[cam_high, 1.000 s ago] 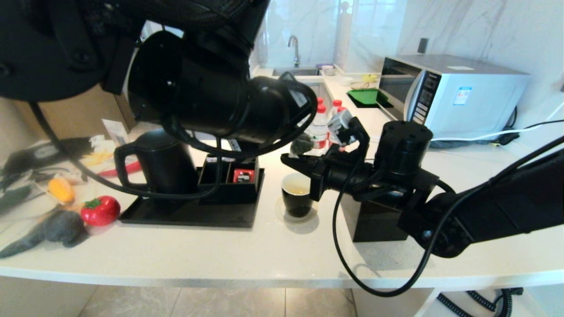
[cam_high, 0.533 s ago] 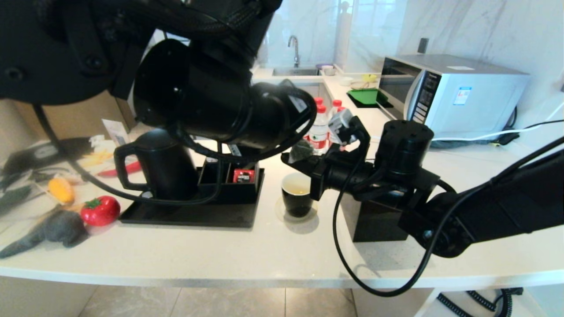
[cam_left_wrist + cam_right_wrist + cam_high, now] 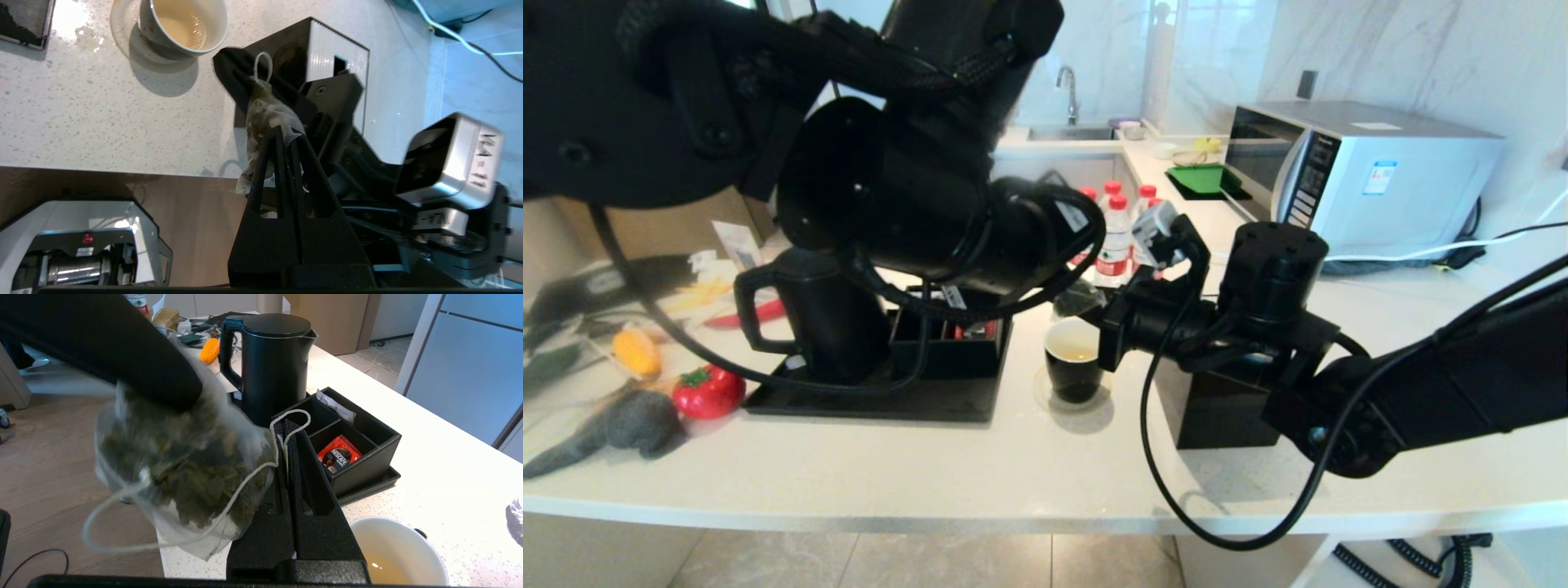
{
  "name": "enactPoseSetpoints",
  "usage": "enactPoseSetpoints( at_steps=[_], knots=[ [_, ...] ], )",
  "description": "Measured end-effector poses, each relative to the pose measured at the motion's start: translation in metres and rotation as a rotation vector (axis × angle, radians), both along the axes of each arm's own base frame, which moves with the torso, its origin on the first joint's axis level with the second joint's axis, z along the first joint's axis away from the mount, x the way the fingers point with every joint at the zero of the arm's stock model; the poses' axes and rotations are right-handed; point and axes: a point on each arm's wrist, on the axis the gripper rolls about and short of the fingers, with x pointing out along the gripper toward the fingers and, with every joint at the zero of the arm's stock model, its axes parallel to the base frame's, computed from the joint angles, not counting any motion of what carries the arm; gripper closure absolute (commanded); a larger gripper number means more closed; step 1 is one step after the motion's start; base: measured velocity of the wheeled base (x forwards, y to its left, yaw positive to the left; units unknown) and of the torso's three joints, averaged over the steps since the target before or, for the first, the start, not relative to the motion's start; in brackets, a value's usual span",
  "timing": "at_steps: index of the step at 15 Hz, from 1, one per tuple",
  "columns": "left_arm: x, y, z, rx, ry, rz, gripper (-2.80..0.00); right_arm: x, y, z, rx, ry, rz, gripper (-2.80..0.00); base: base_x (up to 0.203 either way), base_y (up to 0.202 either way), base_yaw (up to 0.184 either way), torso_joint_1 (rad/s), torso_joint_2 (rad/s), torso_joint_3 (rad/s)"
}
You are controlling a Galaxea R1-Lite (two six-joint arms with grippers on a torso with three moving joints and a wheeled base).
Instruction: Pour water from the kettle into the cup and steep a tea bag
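Pinching tea bag [image 3: 267, 116]: both closed grippers

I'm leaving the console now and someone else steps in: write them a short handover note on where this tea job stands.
Left gripper: shut on the grey-green translucent tea bag, up in the air beside the cup.
Right gripper: shut on the tea bag's thin white string, level, above the small round black white-lined cup.
Tall matte black kettle: upright on the black tray.
Done: the cup holds pale yellowish liquid.
Left: the bag is out of the cup; whether it goes back in or is finished I cannot tell.
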Motion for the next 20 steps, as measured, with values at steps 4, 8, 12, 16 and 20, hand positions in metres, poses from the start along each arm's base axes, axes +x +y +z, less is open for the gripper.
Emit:
enactPoseSetpoints(
  at_steps=[4,8,12,16,20],
  knots=[
    [0.001,0.001,-0.008,0.024,0.02,0.006,0.0,-0.001,-0.001,0.0,-0.002,0.002,0.0,0.0,0.0,0.0,0.0,0.0,0.0,0.0],
    [0.003,0.0,-0.012,0.037,0.032,0.009,0.0,-0.001,-0.001,0.001,-0.001,0.002,-0.001,0.0,0.0,0.0,0.0,0.0,0.0,0.0],
    [0.004,0.0,-0.013,0.04,0.036,0.009,0.0,-0.001,-0.001,0.0,-0.003,0.005,-0.001,0.0,0.0,0.0,0.0,0.0,0.0,0.0],
    [0.005,-0.001,-0.014,0.042,0.038,0.01,0.0,-0.001,-0.001,-0.001,-0.006,0.008,-0.001,0.0,0.0,0.0,0.0,0.0,0.0,0.0],
    [0.005,-0.001,-0.014,0.04,0.038,0.012,-2.8,-0.001,-0.001,-0.002,-0.008,0.011,0.0,0.0,0.0,0.0,0.0,0.0,0.0,0.0]
  ],
)
